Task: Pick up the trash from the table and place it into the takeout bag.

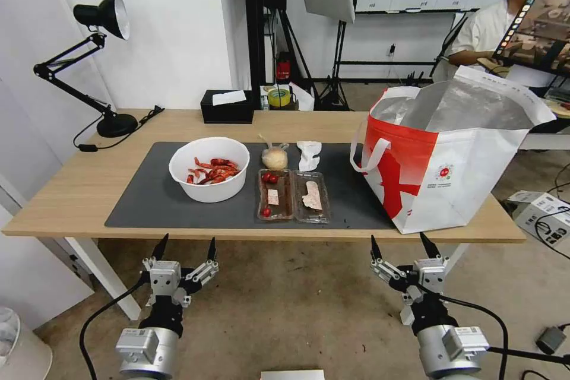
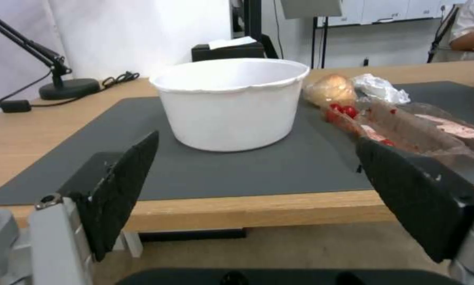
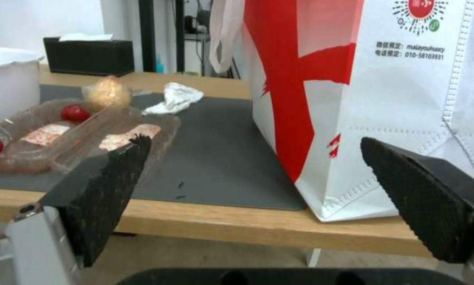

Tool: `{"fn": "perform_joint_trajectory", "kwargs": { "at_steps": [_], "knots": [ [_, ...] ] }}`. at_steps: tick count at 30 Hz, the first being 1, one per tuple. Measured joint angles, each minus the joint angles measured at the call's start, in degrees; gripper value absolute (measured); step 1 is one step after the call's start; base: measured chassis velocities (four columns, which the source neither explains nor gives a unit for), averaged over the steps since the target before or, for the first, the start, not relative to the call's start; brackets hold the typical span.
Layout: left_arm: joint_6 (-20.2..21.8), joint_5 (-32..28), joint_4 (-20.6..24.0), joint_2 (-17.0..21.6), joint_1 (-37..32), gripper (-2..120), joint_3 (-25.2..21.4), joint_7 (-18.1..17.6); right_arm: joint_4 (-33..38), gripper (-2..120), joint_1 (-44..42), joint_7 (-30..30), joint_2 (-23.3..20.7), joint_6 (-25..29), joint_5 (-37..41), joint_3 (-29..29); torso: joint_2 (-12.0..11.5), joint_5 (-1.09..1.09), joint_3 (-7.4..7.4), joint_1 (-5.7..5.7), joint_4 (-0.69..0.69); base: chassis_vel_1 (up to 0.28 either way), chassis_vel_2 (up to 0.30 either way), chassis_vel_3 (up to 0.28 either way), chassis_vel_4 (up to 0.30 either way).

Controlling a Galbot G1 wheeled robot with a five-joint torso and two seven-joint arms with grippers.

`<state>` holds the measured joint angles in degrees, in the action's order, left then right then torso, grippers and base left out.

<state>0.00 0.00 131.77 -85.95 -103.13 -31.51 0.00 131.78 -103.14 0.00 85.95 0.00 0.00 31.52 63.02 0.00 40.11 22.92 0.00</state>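
White bowl (image 1: 209,168) of red shells, clear two-part tray (image 1: 293,196), beige-filled bag (image 1: 274,157), crumpled tissue (image 1: 308,155) on grey mat (image 1: 148,202). Takeout bag (image 1: 451,172) upright, open, at counter (image 1: 71,190) right end.

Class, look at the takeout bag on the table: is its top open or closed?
Open. The takeout bag stands upright on the table, its mouth spread wide, showing silver foil lining; the handles hang loose.

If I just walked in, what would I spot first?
Probably the big white-and-red takeout bag, standing open on the table's right end. Next, the white bowl of red crayfish shells on the dark mat, beside a clear tray. Both grippers, left and right, are held open in front of the near edge.
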Motion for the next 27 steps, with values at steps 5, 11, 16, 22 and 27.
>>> {"fn": "perform_joint_trajectory", "kwargs": {
  "at_steps": [5, 11, 16, 22, 27],
  "knots": [
    [0.00, 0.00, 0.00, 0.00, 0.00, 100, 0.00, 0.00, 0.00, 100, 0.00, 0.00, 0.00, 0.00, 0.00, 0.00, 0.00, 0.00, 0.00, 0.00, 0.00, 0.000, 0.000, 0.000, 0.000],
    [0.00, 0.00, 0.00, 0.00, 0.00, 100, 0.00, 0.00, 0.00, 100, 0.00, 0.00, 0.00, 0.00, 0.00, 0.00, 0.00, 0.00, 0.00, 0.00, 0.00, 0.000, 0.000, 0.000, 0.000],
    [0.02, -1.02, 0.22, 0.55, 0.13, 100, -0.37, -0.76, 0.00, 100, 0.06, -0.04, -0.20, -0.11, 0.19, 0.10, 0.00, -0.02, 0.00, 0.00, 0.00, 0.000, 0.000, 0.000, 0.000],
    [-0.34, -6.18, 2.35, 3.62, 0.87, 100, -2.40, -4.51, 0.44, 100, 2.36, -1.98, -5.78, -6.07, 6.28, 4.16, 0.00, -0.01, 0.00, 0.00, 0.00, 0.000, 0.000, 0.000, 0.000],
    [-1.53, -6.97, 1.96, 4.28, 1.05, 100, -2.94, -4.38, 1.18, 100, 5.71, -4.86, -13.92, -14.87, 15.13, 10.03, 0.00, 0.02, 0.00, 0.00, 0.00, 0.000, 0.000, 0.000, 0.000]
  ]
}}
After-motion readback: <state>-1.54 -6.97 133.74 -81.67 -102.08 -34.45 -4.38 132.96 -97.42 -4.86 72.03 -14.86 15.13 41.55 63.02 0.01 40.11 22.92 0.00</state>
